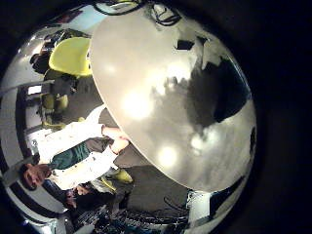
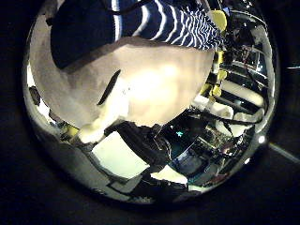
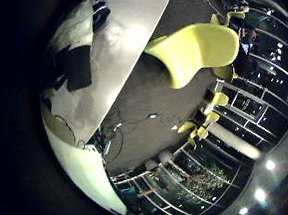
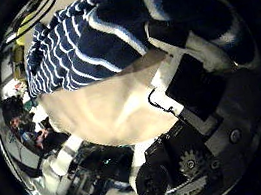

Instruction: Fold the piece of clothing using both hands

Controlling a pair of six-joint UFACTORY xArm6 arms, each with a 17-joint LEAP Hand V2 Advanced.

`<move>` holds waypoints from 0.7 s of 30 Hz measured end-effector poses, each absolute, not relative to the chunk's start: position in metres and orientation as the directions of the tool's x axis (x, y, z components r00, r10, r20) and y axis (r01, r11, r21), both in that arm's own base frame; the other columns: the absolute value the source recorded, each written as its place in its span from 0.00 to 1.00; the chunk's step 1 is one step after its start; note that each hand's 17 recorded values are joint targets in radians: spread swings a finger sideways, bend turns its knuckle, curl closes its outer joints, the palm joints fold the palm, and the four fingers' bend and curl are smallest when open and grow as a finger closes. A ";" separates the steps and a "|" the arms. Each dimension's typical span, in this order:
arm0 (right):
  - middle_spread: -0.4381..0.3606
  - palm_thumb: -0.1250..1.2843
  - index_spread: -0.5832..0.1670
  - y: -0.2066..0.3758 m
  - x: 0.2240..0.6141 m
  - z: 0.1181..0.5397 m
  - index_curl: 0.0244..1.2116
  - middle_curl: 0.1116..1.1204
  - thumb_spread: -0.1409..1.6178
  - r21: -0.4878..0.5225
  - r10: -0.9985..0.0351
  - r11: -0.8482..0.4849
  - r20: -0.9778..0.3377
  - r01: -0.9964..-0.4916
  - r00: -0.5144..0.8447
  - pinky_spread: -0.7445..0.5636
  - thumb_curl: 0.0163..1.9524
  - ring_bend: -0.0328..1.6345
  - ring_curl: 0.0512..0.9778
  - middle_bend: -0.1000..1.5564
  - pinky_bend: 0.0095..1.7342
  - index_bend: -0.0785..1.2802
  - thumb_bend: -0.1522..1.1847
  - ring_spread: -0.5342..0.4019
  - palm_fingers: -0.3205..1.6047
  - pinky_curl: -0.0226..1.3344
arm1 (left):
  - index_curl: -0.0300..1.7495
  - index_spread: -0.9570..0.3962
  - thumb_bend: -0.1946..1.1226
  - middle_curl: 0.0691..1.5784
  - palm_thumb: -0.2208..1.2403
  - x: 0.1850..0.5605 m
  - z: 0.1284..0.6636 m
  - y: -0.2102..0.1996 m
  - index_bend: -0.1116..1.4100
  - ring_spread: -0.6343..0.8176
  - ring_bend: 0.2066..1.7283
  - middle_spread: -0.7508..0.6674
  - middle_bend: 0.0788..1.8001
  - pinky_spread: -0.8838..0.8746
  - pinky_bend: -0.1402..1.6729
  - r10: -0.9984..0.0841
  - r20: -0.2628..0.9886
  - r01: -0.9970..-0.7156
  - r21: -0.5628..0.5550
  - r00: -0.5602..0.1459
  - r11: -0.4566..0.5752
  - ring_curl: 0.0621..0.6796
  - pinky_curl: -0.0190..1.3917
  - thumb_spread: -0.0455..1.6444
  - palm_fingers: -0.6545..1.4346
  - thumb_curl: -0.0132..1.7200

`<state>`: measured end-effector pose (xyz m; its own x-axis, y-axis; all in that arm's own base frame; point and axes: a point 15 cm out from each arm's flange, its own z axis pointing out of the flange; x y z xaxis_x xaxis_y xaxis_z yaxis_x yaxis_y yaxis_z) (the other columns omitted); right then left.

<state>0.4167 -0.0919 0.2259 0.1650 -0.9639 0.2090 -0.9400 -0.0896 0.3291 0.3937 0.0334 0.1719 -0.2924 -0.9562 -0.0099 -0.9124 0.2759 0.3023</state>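
A garment with dark and light stripes (image 4: 89, 34) lies on the pale table (image 4: 112, 106) and fills much of the right thumb side palm view, so it is close to that palm. A dark fold of it (image 4: 193, 20) lies by the right hand's own parts (image 4: 197, 84). In the left thumb side palm view the striped garment (image 2: 169, 21) lies on the table (image 2: 159, 84), away from the left hand's parts (image 2: 131, 150). Neither view shows whether the fingers grip the cloth.
The left little finger side palm view shows bare table top (image 1: 166, 88) and a chair (image 1: 70, 54) beyond its edge. The right little finger side palm view shows the table edge (image 3: 109, 50), floor and a chair (image 3: 195, 48).
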 end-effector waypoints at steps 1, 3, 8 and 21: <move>0.31 0.83 0.35 -0.092 0.418 0.228 0.77 0.81 0.71 0.323 -0.964 -0.090 0.209 -0.942 0.163 0.42 0.37 0.88 0.80 0.85 0.74 0.88 0.11 0.30 0.63 0.75 | 0.25 0.65 0.14 0.24 0.48 0.396 0.170 0.034 0.19 0.42 0.33 0.54 0.07 0.53 0.27 -0.957 -0.009 -0.912 0.304 -0.291 0.274 0.32 0.32 0.75 0.46 0.19; 0.31 0.83 0.36 -0.092 0.418 0.233 0.77 0.81 0.71 0.311 -0.965 -0.097 0.203 -0.945 0.166 0.42 0.37 0.88 0.80 0.85 0.73 0.89 0.11 0.30 0.63 0.77 | 0.25 0.65 0.14 0.24 0.48 0.398 0.171 0.035 0.19 0.42 0.33 0.54 0.07 0.54 0.27 -0.957 -0.010 -0.913 0.304 -0.289 0.272 0.32 0.32 0.75 0.46 0.19; 0.31 0.83 0.36 -0.093 0.424 0.254 0.78 0.81 0.71 0.244 -0.968 -0.101 0.198 -0.965 0.151 0.43 0.38 0.88 0.82 0.85 0.73 0.89 0.11 0.30 0.62 0.80 | 0.25 0.65 0.14 0.23 0.48 0.397 0.179 0.038 0.19 0.42 0.33 0.54 0.07 0.54 0.27 -0.956 -0.014 -0.914 0.298 -0.293 0.276 0.32 0.31 0.75 0.46 0.19; 0.32 0.81 0.37 0.044 0.455 0.338 0.79 0.82 0.72 -0.005 -0.902 -0.395 0.194 -0.919 0.386 0.42 0.40 0.88 0.84 0.86 0.71 0.90 0.11 0.30 0.62 0.87 | 0.25 0.65 0.14 0.24 0.48 0.374 0.231 0.062 0.19 0.41 0.34 0.54 0.07 0.53 0.28 -0.961 -0.001 -0.932 0.244 -0.278 0.269 0.32 0.31 0.76 0.46 0.19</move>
<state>0.4555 0.0441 0.3383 0.3862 -0.9019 0.1937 -0.9189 -0.3945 -0.0051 0.3744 0.0622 0.2314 -0.2777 -0.9607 -0.0013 -0.9318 0.2690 0.2436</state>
